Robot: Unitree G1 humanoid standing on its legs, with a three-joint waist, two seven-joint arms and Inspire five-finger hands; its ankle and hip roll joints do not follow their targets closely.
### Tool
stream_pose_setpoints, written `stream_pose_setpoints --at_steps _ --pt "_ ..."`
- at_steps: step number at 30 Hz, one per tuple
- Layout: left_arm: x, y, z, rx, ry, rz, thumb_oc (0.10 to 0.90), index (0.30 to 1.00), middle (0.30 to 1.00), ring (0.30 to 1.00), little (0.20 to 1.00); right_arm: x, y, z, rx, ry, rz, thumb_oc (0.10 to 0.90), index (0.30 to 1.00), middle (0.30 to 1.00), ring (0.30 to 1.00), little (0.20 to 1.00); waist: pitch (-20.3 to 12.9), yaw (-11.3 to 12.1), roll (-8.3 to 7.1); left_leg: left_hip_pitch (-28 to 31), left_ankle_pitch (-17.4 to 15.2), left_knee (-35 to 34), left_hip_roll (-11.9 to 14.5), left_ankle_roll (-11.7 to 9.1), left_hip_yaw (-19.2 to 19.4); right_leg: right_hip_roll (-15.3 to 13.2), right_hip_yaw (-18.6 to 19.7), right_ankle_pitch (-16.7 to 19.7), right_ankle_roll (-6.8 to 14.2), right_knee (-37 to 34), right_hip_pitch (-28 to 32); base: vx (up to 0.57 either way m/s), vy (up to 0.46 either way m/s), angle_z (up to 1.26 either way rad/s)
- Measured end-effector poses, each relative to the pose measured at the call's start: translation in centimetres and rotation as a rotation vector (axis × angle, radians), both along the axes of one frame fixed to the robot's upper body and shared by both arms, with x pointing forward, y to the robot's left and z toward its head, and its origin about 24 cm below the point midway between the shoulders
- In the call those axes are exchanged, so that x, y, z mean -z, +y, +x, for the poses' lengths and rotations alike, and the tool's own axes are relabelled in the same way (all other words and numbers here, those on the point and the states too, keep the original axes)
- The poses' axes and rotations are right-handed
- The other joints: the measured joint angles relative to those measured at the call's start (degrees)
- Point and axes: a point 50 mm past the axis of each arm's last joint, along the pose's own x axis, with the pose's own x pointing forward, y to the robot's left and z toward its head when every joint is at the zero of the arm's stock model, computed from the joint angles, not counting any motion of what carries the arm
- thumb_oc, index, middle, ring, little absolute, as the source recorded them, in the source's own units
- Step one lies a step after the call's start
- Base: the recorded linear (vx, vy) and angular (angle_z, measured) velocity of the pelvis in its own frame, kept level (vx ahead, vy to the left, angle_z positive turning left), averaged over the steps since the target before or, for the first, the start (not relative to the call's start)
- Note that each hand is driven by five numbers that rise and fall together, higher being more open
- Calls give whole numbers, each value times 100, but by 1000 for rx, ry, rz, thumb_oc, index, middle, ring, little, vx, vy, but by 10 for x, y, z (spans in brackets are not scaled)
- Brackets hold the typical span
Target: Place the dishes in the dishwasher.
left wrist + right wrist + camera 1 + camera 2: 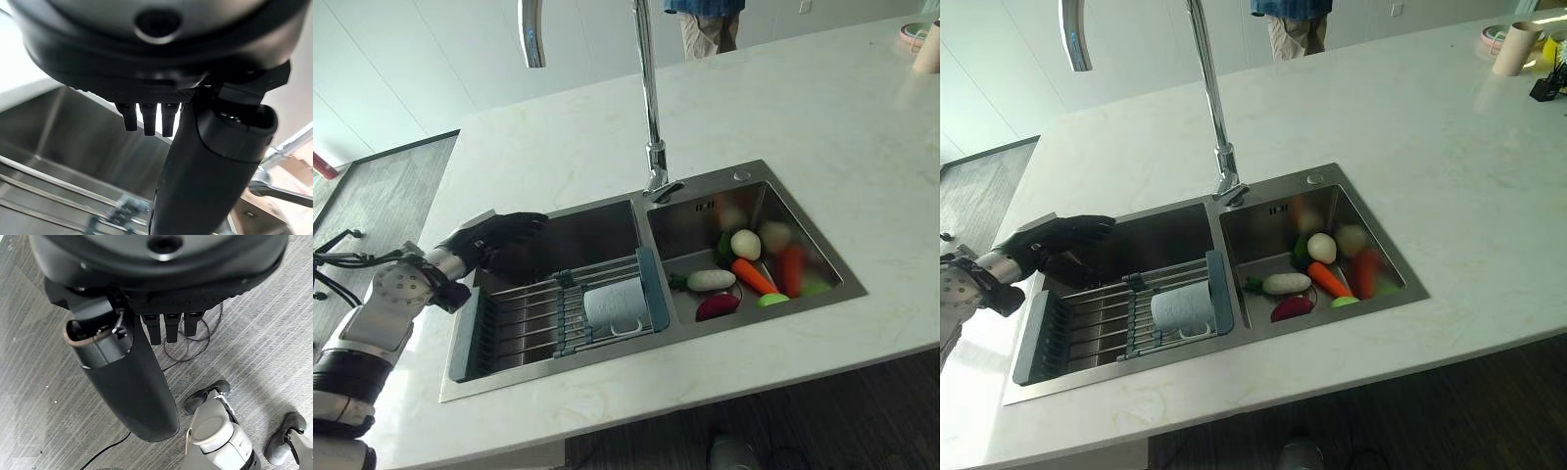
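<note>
The white cup [615,305] lies on its side on the rack [558,308] across the sink's [607,220] left basin, its long axis running along the rack; the left hand [499,235] hovers released over that basin; the right hand [146,333] hangs relaxed above the floor.

I see the drying rack [558,313] spanning the near half of the left basin [597,235], a cup [615,304] lying on it. Behind the rack the basin stands open. The faucet [649,98] rises behind the divider.
</note>
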Motion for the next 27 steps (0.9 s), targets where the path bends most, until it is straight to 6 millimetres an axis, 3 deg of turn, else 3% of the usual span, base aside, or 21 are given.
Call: stream_pose_setpoints --at_steps 10,27 --pt "-19 -43 -4 220 -7 -78 800 900 900 900 900 0 0 3 -4 -9 1 800 900 900 900 900 137 20 44 68 -11 -74 -70 19 7 -43 24 -36 51 13 19 0 0 0" --pt "-17 -45 -4 238 90 -85 800 900 900 900 900 -1 0 3 16 -20 3 800 900 900 900 900 158 -10 19 79 -13 -74 -66 21 17 -24 26 -34 50 9 27 -4 -6 0"
